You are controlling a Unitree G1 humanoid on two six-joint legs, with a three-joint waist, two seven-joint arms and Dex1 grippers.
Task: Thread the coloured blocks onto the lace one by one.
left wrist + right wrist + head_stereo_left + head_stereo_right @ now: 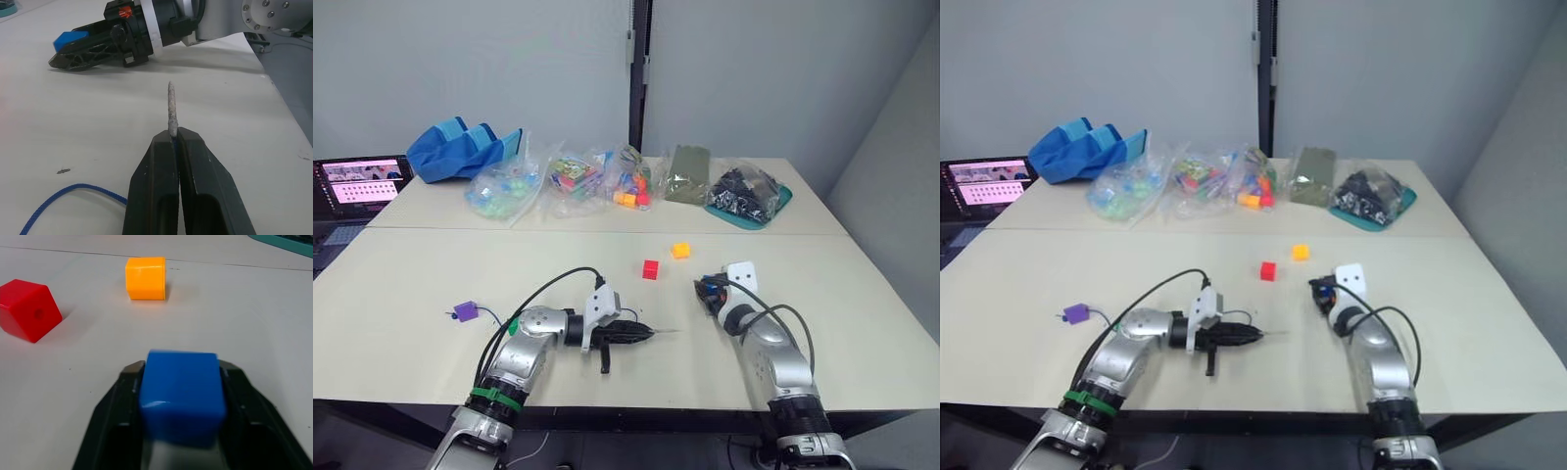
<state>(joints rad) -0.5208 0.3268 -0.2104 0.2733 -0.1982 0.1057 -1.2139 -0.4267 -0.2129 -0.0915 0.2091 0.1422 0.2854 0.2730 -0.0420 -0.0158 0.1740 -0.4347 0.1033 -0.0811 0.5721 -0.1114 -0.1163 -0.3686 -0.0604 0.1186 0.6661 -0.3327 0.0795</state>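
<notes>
Nearest the table's front edge, the left gripper [173,142] lies low over the pale table [411,294], its two black fingers pressed together on the lace [73,193]. The stiff pale tip [171,110] sticks straight out past the fingertips, pointing toward the right arm. The dark-blue cord trails back along the tabletop from the fingers.

A little to the right, the right gripper [181,382] holds the blue block [182,394] squeezed between its two fingers, just above the table surface. The block sits across from the needle tip, with a clear gap between them.

Off to the left, the purple piece [465,311] rests on the table with the cord running through or beside it; I cannot tell which.

Further back, the red block [650,269] lies loose in the middle of the table, and the orange-yellow block [680,250] sits just beyond it to the right, the two near but apart.

At the far edge stand clear plastic bags [573,181] of mixed coloured toys, a blue cloth bag [460,149] on the left, and a teal tray [749,201] with dark pieces on the right. A laptop [357,186] glows at the far left.
</notes>
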